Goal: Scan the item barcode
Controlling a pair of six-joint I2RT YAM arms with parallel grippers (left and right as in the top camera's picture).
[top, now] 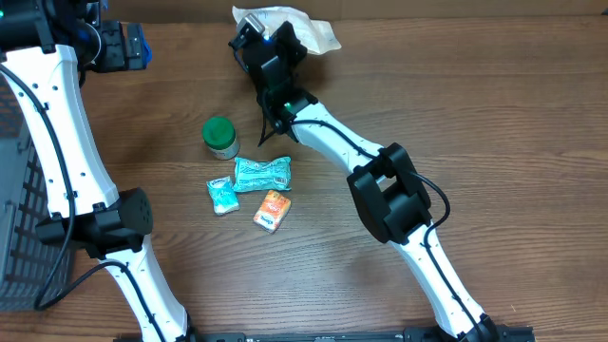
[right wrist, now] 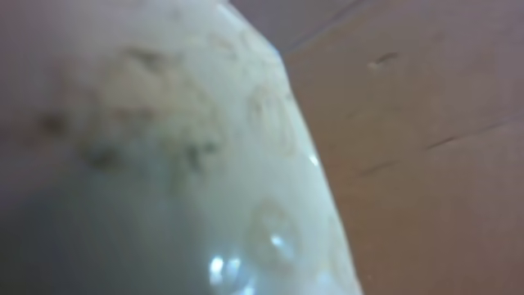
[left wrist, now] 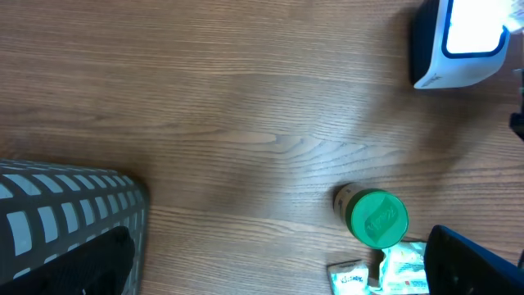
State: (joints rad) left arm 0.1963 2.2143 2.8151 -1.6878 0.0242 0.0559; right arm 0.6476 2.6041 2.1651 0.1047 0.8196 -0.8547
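Bag first: your right end effector has its fingers together, and they appear clamped on the edge of this pale plastic bag at the far middle of the counter. I judge that grip from the overhead view. In the right wrist view the bag fills a little over half the picture, blurred, with no fingers and no barcode showing.

That is your main risk: you cannot tell which face carries the code, so you may present the wrong side to the scanner, which shows lit at the edge of the left wrist view. Thin plastic may also crumple or fold over the print, or slide out of a pinch taken near its edge if you swing fast.

Just nearer than the bag stand a green-lidded jar, two teal packets and an orange one; a low sweep of the right arm could knock them.

Your left end effector hangs far left, fingers wide apart and holding nothing, above a grey basket.
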